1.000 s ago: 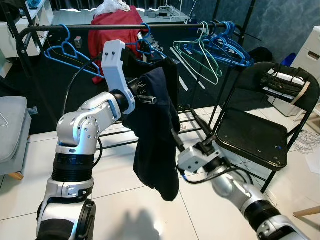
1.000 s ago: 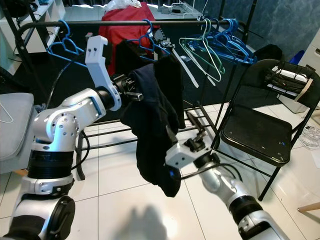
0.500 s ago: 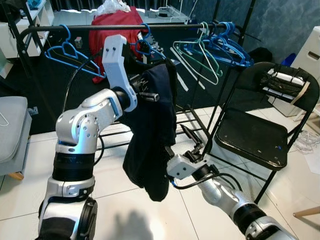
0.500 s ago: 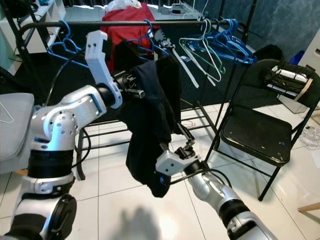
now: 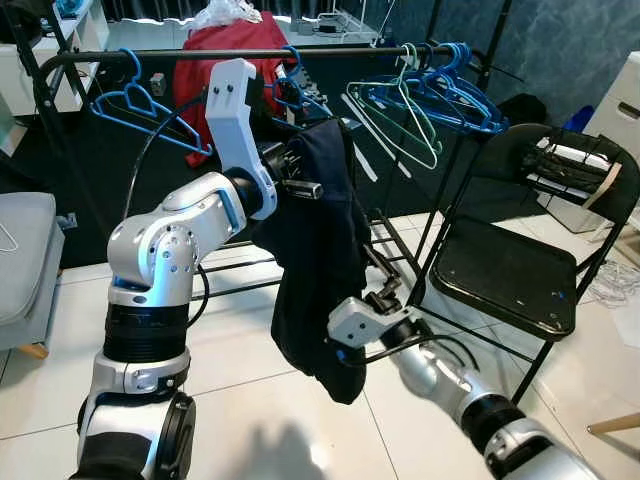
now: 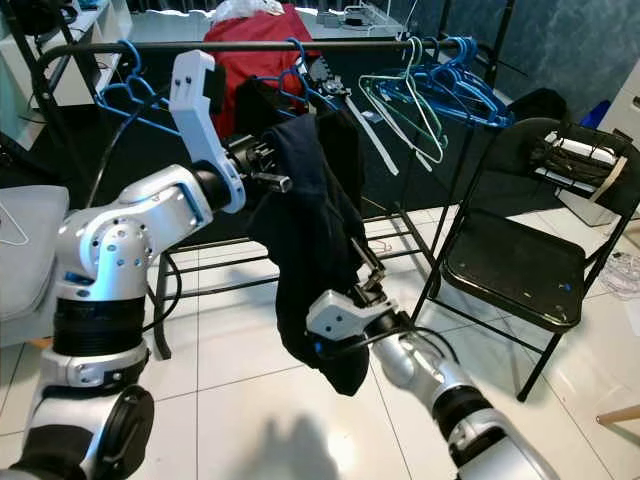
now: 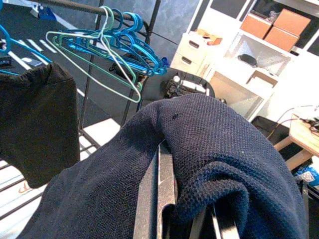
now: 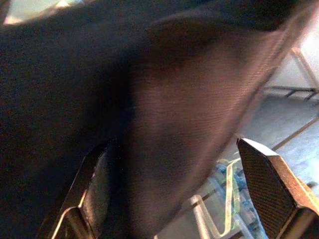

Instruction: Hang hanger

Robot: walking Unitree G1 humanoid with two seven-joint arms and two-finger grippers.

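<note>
While the left claw [image 5: 300,185] is gripping the top of the dark garment [image 5: 318,260] just below the rail [image 5: 180,53], the right claw [image 8: 174,189], fingers spread, is nudging its lower folds; snagging could be dragging it loose. Dark and red garments, one folding chair [image 5: 505,270], roughly ten empty hangers [image 5: 440,90].

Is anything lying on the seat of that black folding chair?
No, the seat of the black folding chair is bare; a dark bundle is only draped over its backrest.

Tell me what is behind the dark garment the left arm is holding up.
Behind the dark garment runs the clothes rail with blue hangers and a red garment. The cloth hides the rack's middle and whatever the left end effector grips.
</note>
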